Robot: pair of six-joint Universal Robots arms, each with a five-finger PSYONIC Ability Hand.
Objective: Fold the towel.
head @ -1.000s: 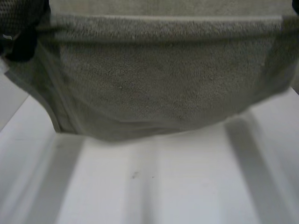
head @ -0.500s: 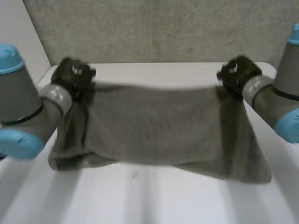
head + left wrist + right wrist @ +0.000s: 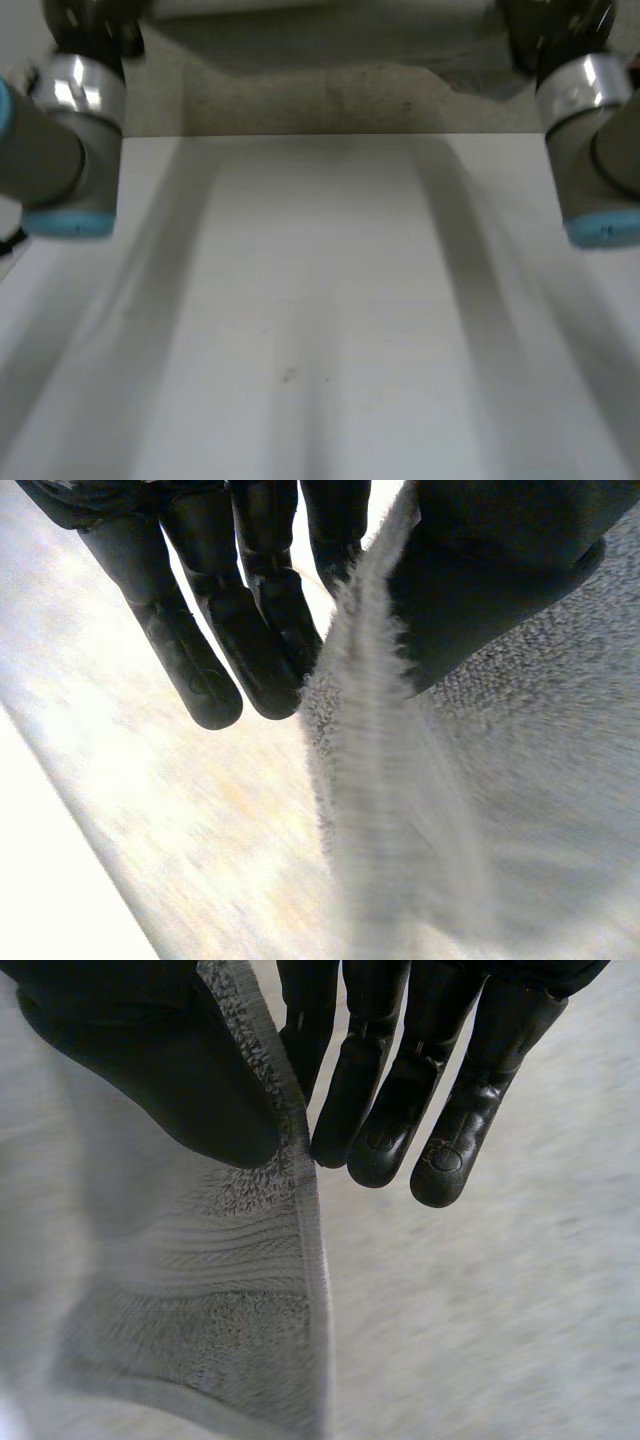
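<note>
Both ends of the grey terry towel were held high over the far edge of the white table, and the cloth hung well clear of the table top. From the head camera most of it was cut off: just a dark sagging band showed above the table's far edge, in front of the rough grey wall.

The black left hand pinched the towel's edge, with the thumb on one face and straight fingers on the other. The black right hand did the same, its thumb pressing the hemmed edge against its fingers.

Seen from the head, both hands were dark shapes half out of frame, high over the table's far corners. The grey left arm and grey right arm reached up to them. Whether each hand had a true corner or a spot along the edge could not be made out, and the cloth's lower part ran out of sight.
</note>
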